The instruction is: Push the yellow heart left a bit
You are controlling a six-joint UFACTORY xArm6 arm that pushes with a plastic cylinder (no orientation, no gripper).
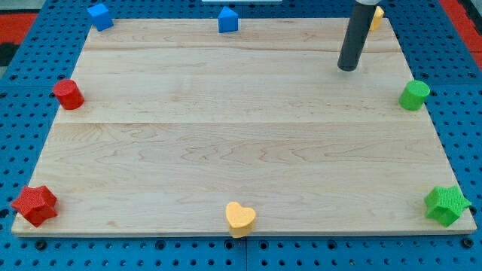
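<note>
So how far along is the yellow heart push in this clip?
Nothing looks done yet. The yellow heart sits at the board's bottom edge near the middle, with nothing touching it. My tip is near the view's top right, far from the heart and just below-left of a yellow block that the rod partly hides. Still left: bring the tip down to the heart's right side, then nudge it left.

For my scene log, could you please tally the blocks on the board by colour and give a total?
Red: 2, cylinder and star
Blue: 2, cube and house-shaped block
Green: 2, cylinder and star
Yellow: 2, heart and a block partly hidden behind the rod
Total: 8
</note>
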